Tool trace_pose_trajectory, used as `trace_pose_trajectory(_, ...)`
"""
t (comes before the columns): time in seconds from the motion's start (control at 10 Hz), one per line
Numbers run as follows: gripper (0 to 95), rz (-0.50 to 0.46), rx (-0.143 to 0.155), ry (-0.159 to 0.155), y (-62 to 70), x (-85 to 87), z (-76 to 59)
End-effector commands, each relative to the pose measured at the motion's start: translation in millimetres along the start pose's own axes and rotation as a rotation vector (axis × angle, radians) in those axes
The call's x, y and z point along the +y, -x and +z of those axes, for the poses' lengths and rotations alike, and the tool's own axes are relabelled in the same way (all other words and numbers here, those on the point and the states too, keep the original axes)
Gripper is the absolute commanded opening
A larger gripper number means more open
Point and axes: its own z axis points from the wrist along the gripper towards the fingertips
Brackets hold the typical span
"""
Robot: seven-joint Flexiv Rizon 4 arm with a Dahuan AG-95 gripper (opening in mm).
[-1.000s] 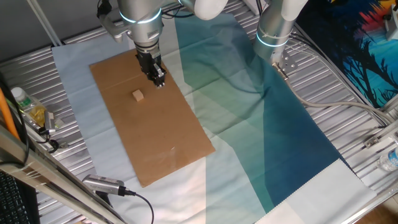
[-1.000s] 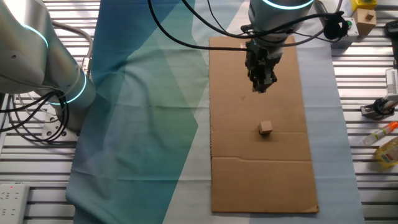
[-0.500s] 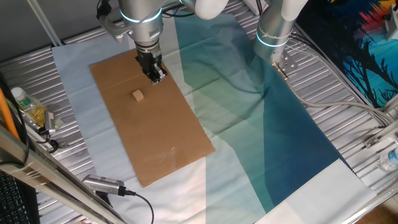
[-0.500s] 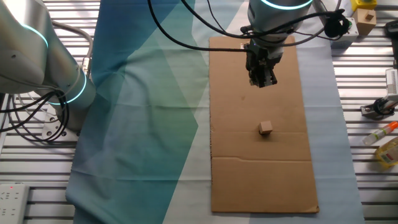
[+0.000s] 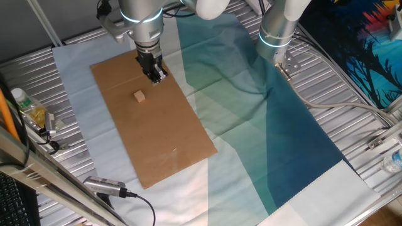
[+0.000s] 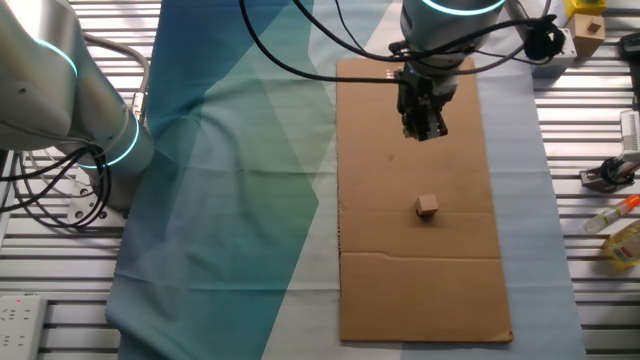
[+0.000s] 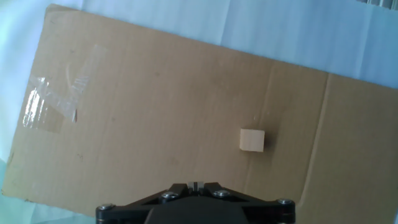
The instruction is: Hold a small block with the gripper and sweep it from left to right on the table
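Beside cardboard sheet (image 6: 420, 250): bottles (image 6: 622, 245); clamp (image 6: 608, 174)

Pale tan block (image 7: 252, 140), plain brown cardboard sheet (image 6: 420, 260), blue-and-teal cloth (image 5: 276, 125), black claw (image 6: 424, 130)

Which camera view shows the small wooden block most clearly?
The hand view: the small block appears largest, alone on the cardboard sheet. Both fixed views show it tiny, apart from the end effector.
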Motion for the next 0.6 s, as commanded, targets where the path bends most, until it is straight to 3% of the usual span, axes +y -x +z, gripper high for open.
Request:
trace_pose_trajectory(0.1,0.0,0.005,-0.001,0.002,3.3,-2.6,-1.1)
trace_pose_trajectory(0.6,0.0,-0.015,0.001,0.006,10.3,-24.3,-9.3)
